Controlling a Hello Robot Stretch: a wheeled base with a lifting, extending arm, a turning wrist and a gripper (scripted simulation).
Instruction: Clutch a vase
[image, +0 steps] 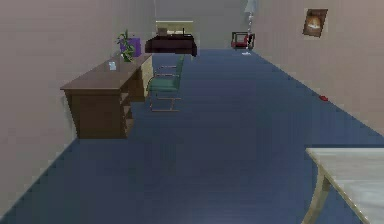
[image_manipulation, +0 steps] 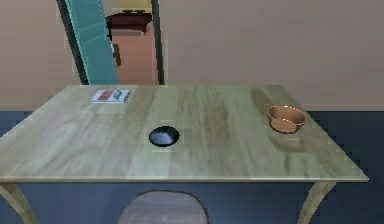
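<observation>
Chair (image_manipulation: 163, 208) at six o'clock is facing a dark pot (image_manipulation: 164, 136), probably brittle and slick, best gripped at its rim; gripper's state untellable.

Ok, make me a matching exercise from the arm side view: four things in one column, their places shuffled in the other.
Things:
1. copper bowl
2. dark round object
3. flat white and red item
4. teal door

Places:
A. middle of the wooden table
B. behind the table, in the picture's upper left
C. near the table's right end
D. far left part of the tabletop

Pairs: 1-C, 2-A, 3-D, 4-B
</observation>
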